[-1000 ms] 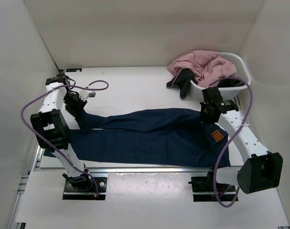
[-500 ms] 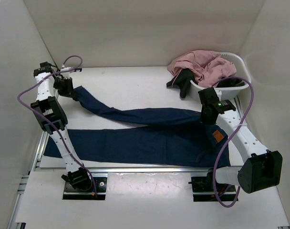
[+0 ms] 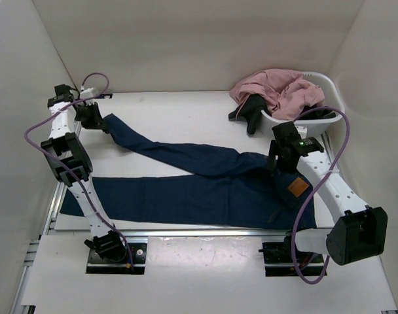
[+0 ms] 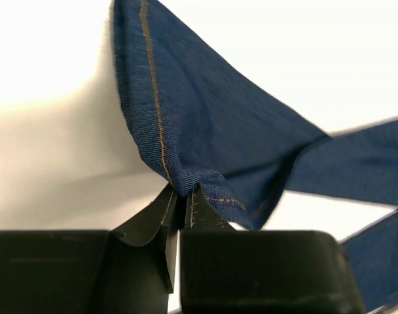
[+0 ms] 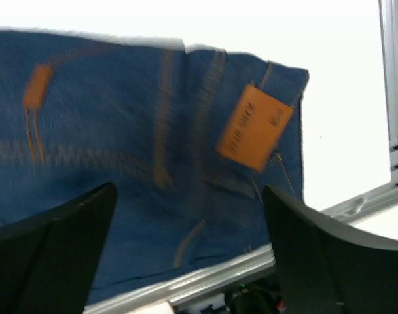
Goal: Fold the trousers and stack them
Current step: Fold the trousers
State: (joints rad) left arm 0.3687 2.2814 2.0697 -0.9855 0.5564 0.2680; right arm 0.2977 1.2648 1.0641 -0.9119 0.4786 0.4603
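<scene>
— Trousers: where do they lie?
— Spread across your surface, waist at the right. One leg runs along the near edge and the other angles back toward the left rear corner. Your left pincer is clamped on that leg's end. Your right pincer is over the waistband, jaws wide apart, gripping nothing.
— And containers?
— You have a white basket at the right rear. A pink garment is heaped in it, and a black garment lies at its left rim.
</scene>
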